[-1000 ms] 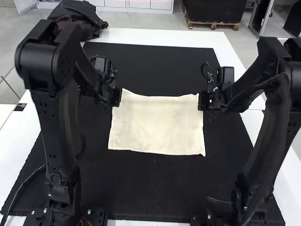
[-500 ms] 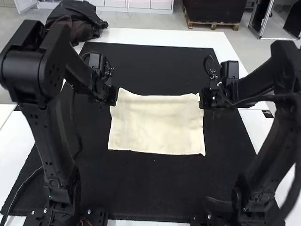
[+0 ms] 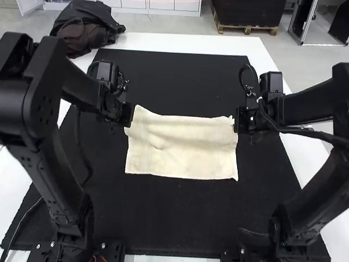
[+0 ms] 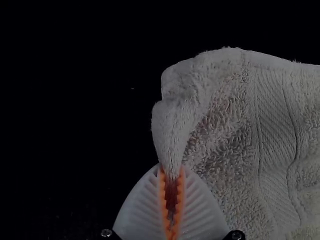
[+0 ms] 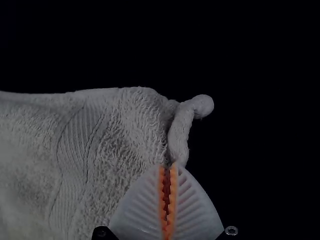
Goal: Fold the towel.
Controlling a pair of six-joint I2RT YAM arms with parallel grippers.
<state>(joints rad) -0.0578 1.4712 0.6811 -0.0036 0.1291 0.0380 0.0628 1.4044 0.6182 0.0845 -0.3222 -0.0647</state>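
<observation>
The cream towel (image 3: pixel 182 150) lies on the black mat, its far edge lifted at both corners and its near edge flat. At its far left corner is my left gripper (image 3: pixel 130 115); my right gripper (image 3: pixel 236 121) is at the far right corner. In the left wrist view, the left gripper (image 4: pixel 171 177) is shut on a pinched corner of the towel (image 4: pixel 280 125). The right wrist view has the right gripper (image 5: pixel 169 170) shut on the other corner of the towel (image 5: pixel 115 135), where a small rolled end pokes out beyond the fingertips.
A black mat (image 3: pixel 180 218) covers most of the white table (image 3: pixel 185 41). A dark jacket or bag (image 3: pixel 87 27) lies at the table's far left corner. The two arms stand on either side of the towel.
Both grippers have moved slightly apart and a little nearer the arm bases. The towel's far edge has come nearer with them, slackening into soft folds, while its near edge stayed put.
</observation>
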